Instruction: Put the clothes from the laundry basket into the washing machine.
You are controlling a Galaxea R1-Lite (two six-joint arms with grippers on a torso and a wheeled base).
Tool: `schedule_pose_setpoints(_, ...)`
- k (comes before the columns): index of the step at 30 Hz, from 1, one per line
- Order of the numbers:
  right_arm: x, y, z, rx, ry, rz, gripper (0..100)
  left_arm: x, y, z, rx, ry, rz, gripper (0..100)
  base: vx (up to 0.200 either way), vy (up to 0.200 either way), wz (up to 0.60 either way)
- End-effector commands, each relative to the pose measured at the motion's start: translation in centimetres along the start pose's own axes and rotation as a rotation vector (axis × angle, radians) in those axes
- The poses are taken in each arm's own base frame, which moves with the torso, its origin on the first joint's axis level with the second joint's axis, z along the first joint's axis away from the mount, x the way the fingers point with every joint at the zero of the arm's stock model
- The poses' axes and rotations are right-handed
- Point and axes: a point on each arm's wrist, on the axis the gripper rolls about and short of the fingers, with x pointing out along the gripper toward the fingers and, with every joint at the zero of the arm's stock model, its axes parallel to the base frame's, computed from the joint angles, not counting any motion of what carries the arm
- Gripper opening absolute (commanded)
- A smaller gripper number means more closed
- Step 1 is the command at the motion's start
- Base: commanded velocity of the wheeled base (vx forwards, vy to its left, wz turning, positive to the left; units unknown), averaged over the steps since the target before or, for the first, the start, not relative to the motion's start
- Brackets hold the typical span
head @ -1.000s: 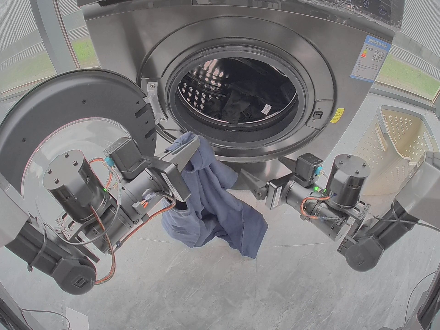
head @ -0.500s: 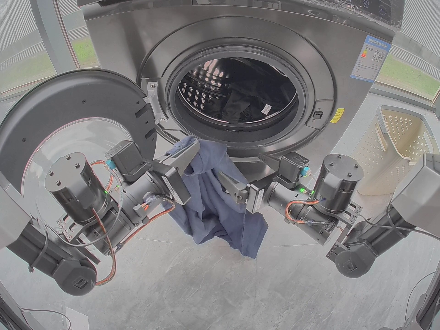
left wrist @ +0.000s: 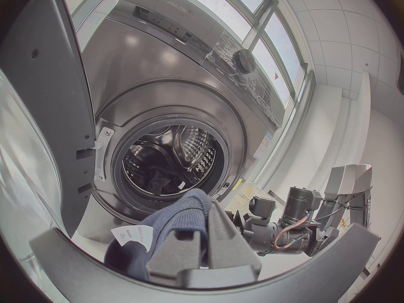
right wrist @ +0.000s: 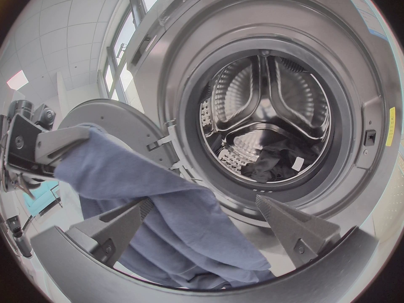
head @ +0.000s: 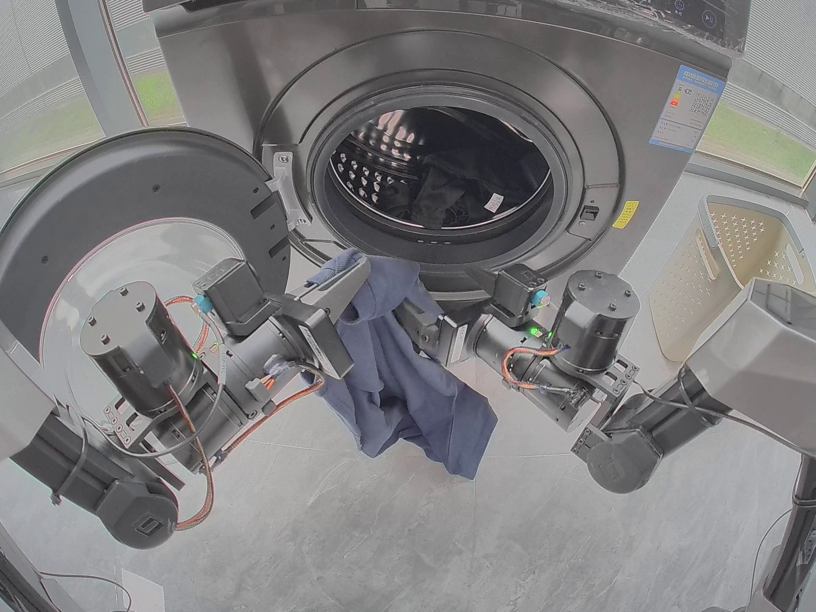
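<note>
Grey floor [head: 382,537], washer door [head: 127,189] open. Left gripper [head: 344,269] pinches blue shirt [head: 408,384]; right gripper [right wrist: 208,224] wide open astride it. Reckon grab slack first, then drum [head: 438,172].

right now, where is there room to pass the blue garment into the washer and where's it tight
Free: the upper half of the drum, between the door seal and the dark clothes lying low inside. Crowded: just below the opening, where the left gripper holds the blue garment and the open right gripper straddles it.
</note>
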Motion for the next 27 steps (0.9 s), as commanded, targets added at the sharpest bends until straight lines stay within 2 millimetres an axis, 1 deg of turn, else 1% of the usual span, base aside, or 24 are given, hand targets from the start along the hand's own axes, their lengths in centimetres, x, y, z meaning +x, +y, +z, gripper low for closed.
schedule_pose_setpoints(1, 0.7, -1.4, -0.1, -0.005, -0.010, -0.037, 100, 0.0, 0.0, 0.1, 0.001, -0.003, 0.000, 0, 0.000, 0.000, 0.00)
schedule_pose_setpoints(4, 0.4, -2.2, 0.3, -0.010, -0.014, -0.055, 100, 0.1, 0.0, 0.0, 0.001, -0.003, 0.000, 0, 0.000, 0.000, 0.00)
schedule_pose_setpoints(9, 0.5, -3.2, -0.2, -0.014, 0.001, -0.080, 100, 0.0, 0.0, 0.1, 0.002, -0.006, 0.000, 0, 0.000, 0.000, 0.00)
schedule_pose_setpoints(12, 0.5, -3.3, -0.4, -0.015, 0.007, -0.082, 100, 0.0, 0.0, 0.2, 0.002, -0.009, 0.001, 0, 0.000, 0.000, 0.00)
schedule_pose_setpoints(13, 0.5, -3.8, -0.6, -0.017, 0.012, -0.093, 100, 0.1, 0.1, 0.3, 0.003, -0.012, 0.006, 0, 0.000, 0.000, 0.00)
schedule_pose_setpoints(14, 0.5, -3.8, -0.6, -0.017, 0.012, -0.093, 100, 0.1, 0.1, 0.3, 0.003, -0.012, 0.006, 0, 0.000, 0.000, 0.00)
schedule_pose_setpoints(16, -0.1, -4.6, -0.8, -0.020, 0.032, -0.106, 100, 0.1, 0.5, 0.3, 0.012, -0.013, 0.026, 0, 0.000, 0.000, 0.00)
schedule_pose_setpoints(18, -0.4, -5.0, -1.0, -0.021, 0.044, -0.117, 100, 0.2, 0.5, 0.2, 0.018, -0.014, 0.024, 0, 0.000, 0.000, 0.00)
schedule_pose_setpoints(22, -0.5, -5.1, -0.6, -0.021, 0.036, -0.116, 100, 0.2, 0.3, 0.1, 0.018, -0.010, 0.021, 0, 0.000, 0.000, 0.00)
schedule_pose_setpoints(24, -0.1, -5.1, -0.4, -0.021, 0.024, -0.117, 100, 0.1, 0.2, 0.1, 0.017, -0.012, 0.016, 0, 0.000, 0.000, 0.00)
schedule_pose_setpoints(27, 0.6, -4.8, -0.6, -0.019, 0.013, -0.116, 100, 0.0, -0.2, 0.2, 0.014, -0.013, 0.003, 0, 0.000, 0.000, 0.00)
